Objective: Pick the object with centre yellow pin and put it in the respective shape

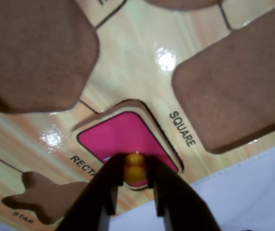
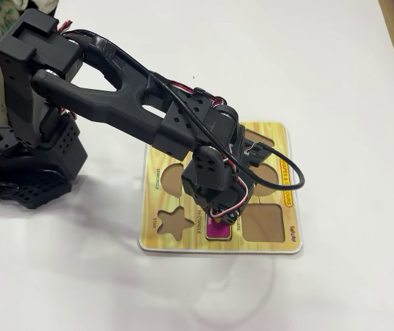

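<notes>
Pinching round yellow pin (image 1: 135, 168), gripper (image 1: 135, 185), glossy pink rectangle (image 1: 123, 137)

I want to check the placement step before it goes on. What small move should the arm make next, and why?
Probably open the gripper and lift straight up. In the wrist view its fingers close around the yellow pin, and the pink rectangle piece appears already seated in its recess on the puzzle board.
</notes>
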Available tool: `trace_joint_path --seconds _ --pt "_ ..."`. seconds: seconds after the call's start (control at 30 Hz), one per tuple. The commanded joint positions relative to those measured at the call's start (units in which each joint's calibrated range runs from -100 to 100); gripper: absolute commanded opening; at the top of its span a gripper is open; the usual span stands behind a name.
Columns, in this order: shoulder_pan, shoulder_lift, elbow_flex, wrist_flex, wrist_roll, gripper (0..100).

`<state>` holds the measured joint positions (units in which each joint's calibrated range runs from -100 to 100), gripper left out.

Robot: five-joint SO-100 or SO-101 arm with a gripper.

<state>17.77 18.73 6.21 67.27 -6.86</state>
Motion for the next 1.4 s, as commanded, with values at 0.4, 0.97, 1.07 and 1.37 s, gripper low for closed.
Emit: trace_joint_path --seconds 0.4,0.97,1.07,1.37 --pt "0.2 -10.4 -0.2 0.1 -2.4 22" --pt "-0.4 -34.5 15.4 -0.4 -12.9 21" --pt "-1.7 -39.5 19.2 -0.5 -16.4 21" --pt "-6.4 -52.2 28.7 -0.5 -25.6 21"
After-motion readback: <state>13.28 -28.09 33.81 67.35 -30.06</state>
